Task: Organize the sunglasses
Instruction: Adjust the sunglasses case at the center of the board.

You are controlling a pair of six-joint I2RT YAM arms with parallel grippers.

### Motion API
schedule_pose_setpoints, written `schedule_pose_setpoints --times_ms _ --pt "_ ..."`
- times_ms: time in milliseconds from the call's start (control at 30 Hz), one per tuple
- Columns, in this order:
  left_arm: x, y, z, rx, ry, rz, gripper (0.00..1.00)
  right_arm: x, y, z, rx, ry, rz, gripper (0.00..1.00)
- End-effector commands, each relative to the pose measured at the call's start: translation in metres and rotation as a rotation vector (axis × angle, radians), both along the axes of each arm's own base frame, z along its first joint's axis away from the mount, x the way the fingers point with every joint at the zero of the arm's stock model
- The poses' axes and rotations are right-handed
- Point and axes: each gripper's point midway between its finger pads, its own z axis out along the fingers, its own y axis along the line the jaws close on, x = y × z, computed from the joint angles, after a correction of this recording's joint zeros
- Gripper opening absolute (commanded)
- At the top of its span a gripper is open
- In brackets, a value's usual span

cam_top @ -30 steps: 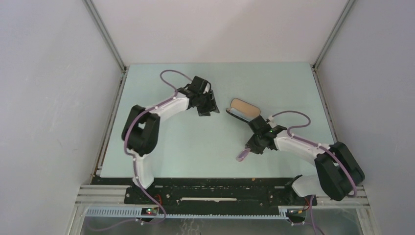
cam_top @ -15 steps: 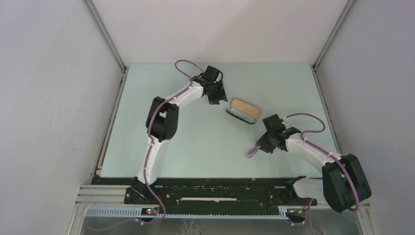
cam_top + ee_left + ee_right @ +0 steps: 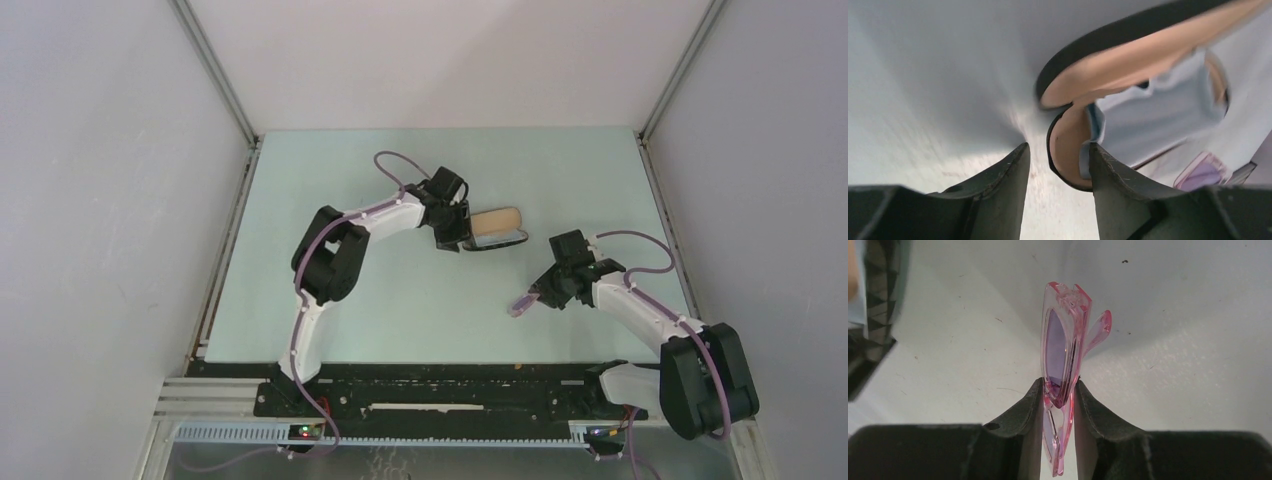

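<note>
- Currently, the right gripper point(image 3: 1058, 390) is clamped on the folded sunglasses point(image 3: 1064, 350), lenses edge-on between its fingers.
- Sunglasses sit over the bench point(image 3: 400, 300), right of centre, toward the near edge.
- Left gripper point(image 3: 1057, 155): jaws apart, the left end of the open case point(image 3: 1118, 60) between them.
- Case is mid-bench, toward the far edge.
- Blue cloth point(image 3: 1158, 110) lies in the case.

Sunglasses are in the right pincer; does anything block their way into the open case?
No. A light blue cloth lies inside the case, covering much of its tan lining, and the left pincer sits open at the case's end. Nothing visible lies on the table between the sunglasses and case.
</note>
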Motion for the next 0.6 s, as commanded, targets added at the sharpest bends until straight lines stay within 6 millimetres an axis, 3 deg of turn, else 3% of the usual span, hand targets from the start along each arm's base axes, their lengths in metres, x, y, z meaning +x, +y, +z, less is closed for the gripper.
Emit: schedule_pose_setpoints --times_ms 0,233,567 --pt "-0.044 -0.014 0.015 -0.055 0.027 -0.057 0.53 0.003 -0.004 0.007 0.001 -0.033 0.004 0.31" --pt "-0.082 -0.023 0.034 -0.067 0.011 -0.144 0.55 0.010 -0.009 0.030 0.042 -0.127 0.010 0.31" --pt "-0.085 -0.008 0.076 -0.058 -0.092 -0.175 0.56 0.042 0.002 0.075 -0.011 -0.281 0.236 0.31"
